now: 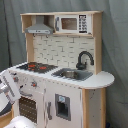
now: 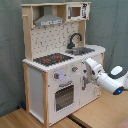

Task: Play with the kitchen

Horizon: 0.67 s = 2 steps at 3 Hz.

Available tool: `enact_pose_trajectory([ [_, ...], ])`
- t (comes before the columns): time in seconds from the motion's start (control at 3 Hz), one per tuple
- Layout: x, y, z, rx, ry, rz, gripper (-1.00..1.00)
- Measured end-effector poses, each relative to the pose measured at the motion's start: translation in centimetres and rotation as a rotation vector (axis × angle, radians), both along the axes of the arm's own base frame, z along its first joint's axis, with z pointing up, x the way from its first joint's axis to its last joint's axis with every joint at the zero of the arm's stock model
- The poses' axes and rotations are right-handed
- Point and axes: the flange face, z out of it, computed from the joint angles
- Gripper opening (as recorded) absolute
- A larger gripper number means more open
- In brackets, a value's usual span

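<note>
Nearest me, the white arm's hand [image 2: 89,76], its grip impossible to judge from where I stand, hovers just beside the front of the kitchen [image 2: 60,75], which stands on the wooden tables [image 2: 20,120] against a grey curtain [image 1: 115,45] farther back.

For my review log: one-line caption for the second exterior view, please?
Robot arm reaches toward the front of the toy kitchen, beside its oven door.
</note>
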Motion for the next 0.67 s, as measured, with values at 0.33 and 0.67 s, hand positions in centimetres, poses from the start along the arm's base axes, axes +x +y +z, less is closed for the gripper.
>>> enact_pose_trajectory([
  [0.33, 0.8, -0.2, -1.6, 0.041, 0.038, 0.033, 1.00],
  [0.67, 2.6, -1.7, -2.8, 0.073, 0.087, 0.034, 1.00],
])
